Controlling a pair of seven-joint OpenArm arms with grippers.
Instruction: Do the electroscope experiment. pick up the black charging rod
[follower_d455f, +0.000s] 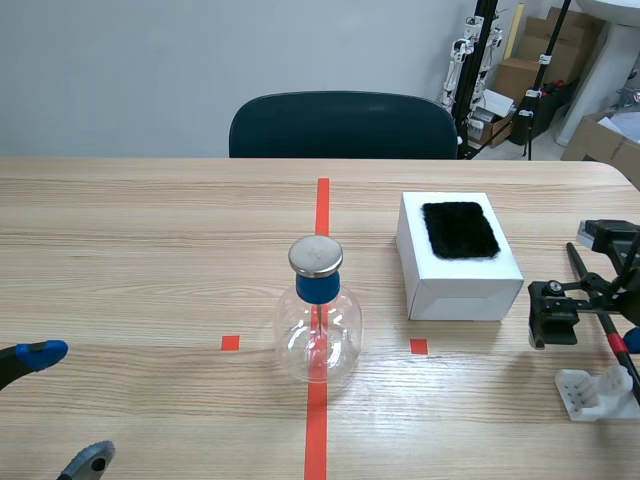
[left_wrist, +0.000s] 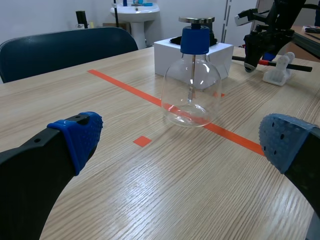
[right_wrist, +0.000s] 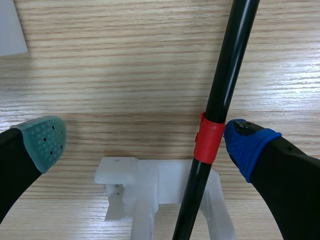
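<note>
Where my left claw (follower_d455f: 62, 408) sits at the near left, fingers spread and holding nothing, it is well apart from the task's thing. Centre: clear glass flask with blue stopper and flat metal cap (follower_d455f: 318, 335), standing on the red tape line. Right of it: white cardboard box (follower_d455f: 460, 285) topped by a black fur patch (follower_d455f: 459, 230). Right edge: my right claw (right_wrist: 145, 145), released, straddles the long black charging rod with red band (right_wrist: 227, 65), which lies on a white plastic cradle (right_wrist: 150, 192). The rod's axis runs near-to-far, across my closing line, just beside the blue pad (right_wrist: 245, 142). This arm is clearly nearer.
</note>
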